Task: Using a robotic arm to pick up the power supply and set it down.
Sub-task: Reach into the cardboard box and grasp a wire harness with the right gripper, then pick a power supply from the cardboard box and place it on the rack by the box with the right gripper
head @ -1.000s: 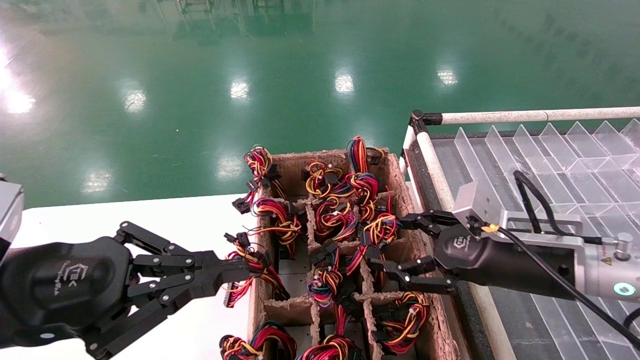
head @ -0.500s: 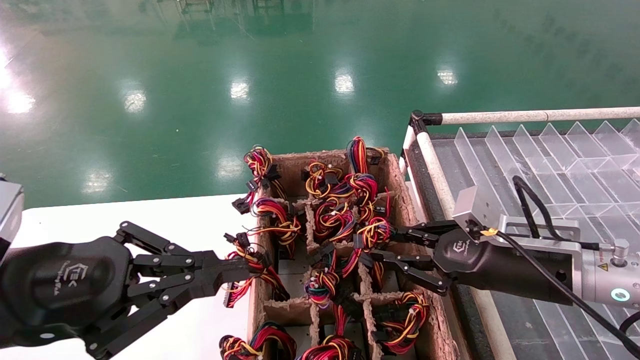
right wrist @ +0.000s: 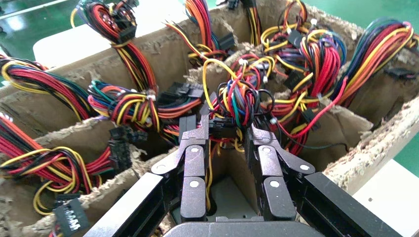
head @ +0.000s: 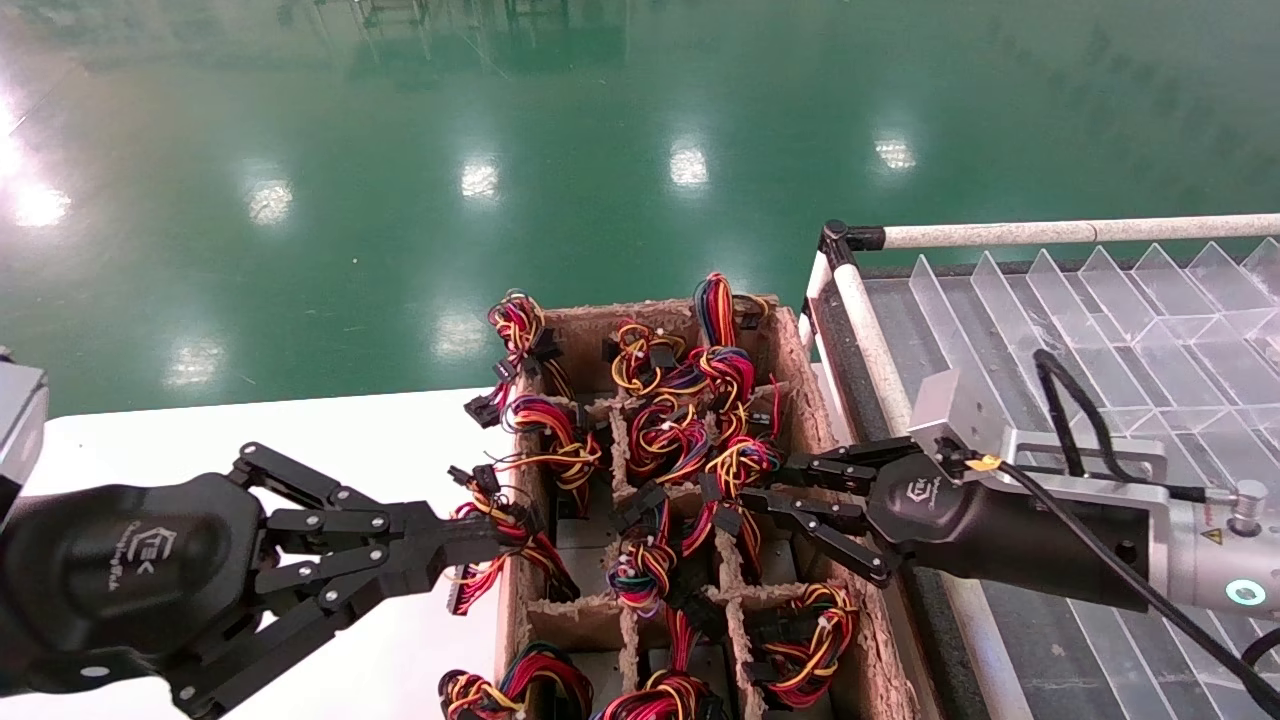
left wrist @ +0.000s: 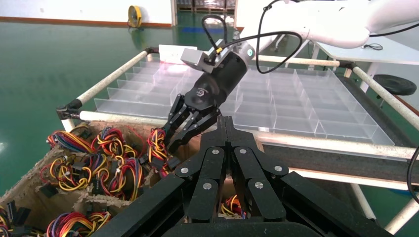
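Note:
The power supply stands in a middle cell of the brown carton [head: 805, 385]. Its red-yellow-orange wire bundle [head: 738, 462] with black plugs rises from the cell. A bit of its grey metal body [right wrist: 217, 195] shows deep between the fingers. My right gripper [head: 768, 482] reaches in from the right and is shut on that wire bundle [right wrist: 236, 101] just above the cell; in the right wrist view my right gripper [right wrist: 228, 127] has a black plug and wires between its tips. My left gripper [head: 495, 540] is shut and empty at the carton's left wall.
Several other cells of the carton [right wrist: 368, 150] hold similar wire bundles. A clear plastic divider tray [head: 1100, 300] in a white tube frame lies to the right. The white table [head: 350, 440] carries the carton, with green floor beyond.
My right gripper stayed over the carton and its fingers drew together from wide open onto the wire bundle. The left arm stayed still.

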